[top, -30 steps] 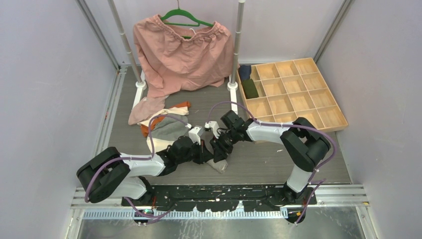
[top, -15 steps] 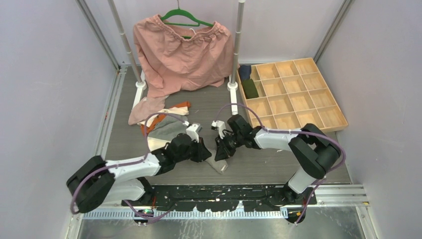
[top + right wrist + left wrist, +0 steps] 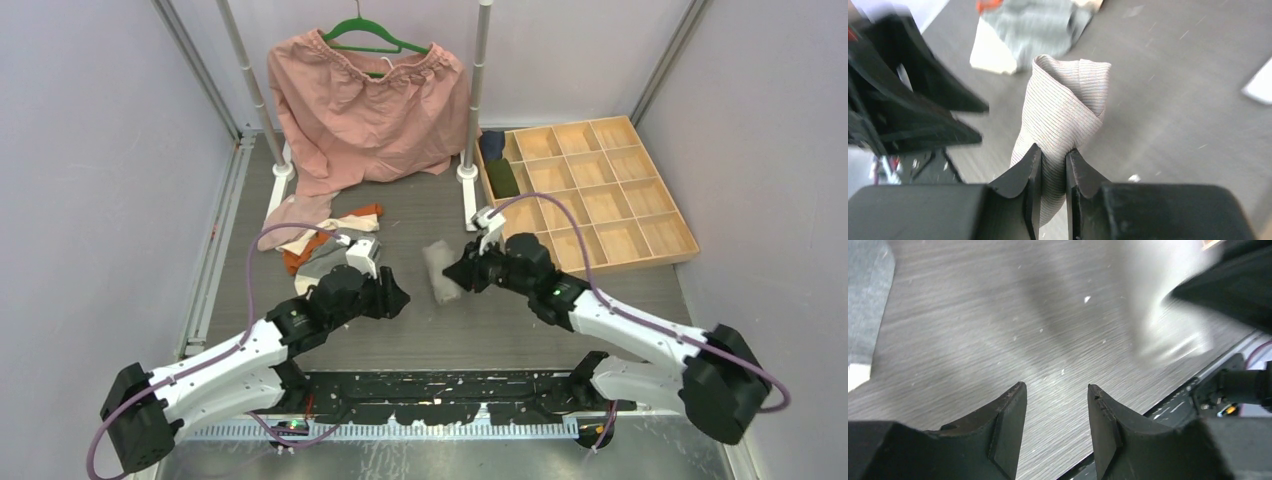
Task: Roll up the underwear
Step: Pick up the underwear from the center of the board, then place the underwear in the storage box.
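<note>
Well left of the wooden tray [image 3: 585,205], the loose underwear pile [image 3: 320,250] lies heaped. Left gripper [image 3: 1055,390]: its wrist view shows jaws parted, holding nothing. Closer to the tray, rolled grey underwear [image 3: 1068,100], pinched tight by the right gripper [image 3: 1053,155]; overhead shows that grip.

Just left of the wooden tray [image 3: 600,205], the right gripper [image 3: 455,273] holding an underwear roll [image 3: 438,268] blocked passage; farther left, worktop [image 3: 405,235] lay open.
</note>
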